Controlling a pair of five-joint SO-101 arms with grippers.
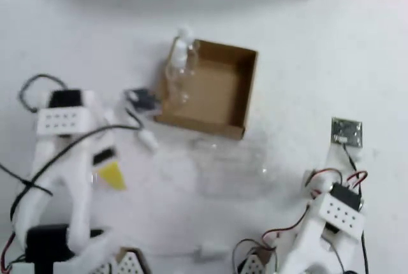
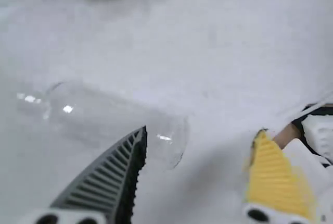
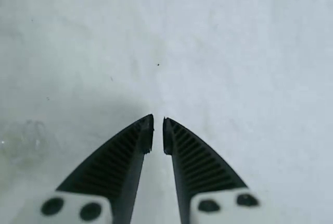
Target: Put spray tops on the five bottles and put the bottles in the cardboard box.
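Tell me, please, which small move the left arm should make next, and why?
Probably shift the left tool sideways toward the clear bottle. The tool is open, but the bottle lies on its side mostly beyond the grey finger, not between it and the yellow finger.

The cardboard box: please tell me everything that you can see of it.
The cardboard box is brown, roughly square and shallow, with low walls and an open top. It sits flat on the white table, turned a little askew, near the middle of the high view. Its floor looks mostly bare. A clear bottle with a white spray top is at its left wall, seemingly inside and against it, though I cannot be sure.
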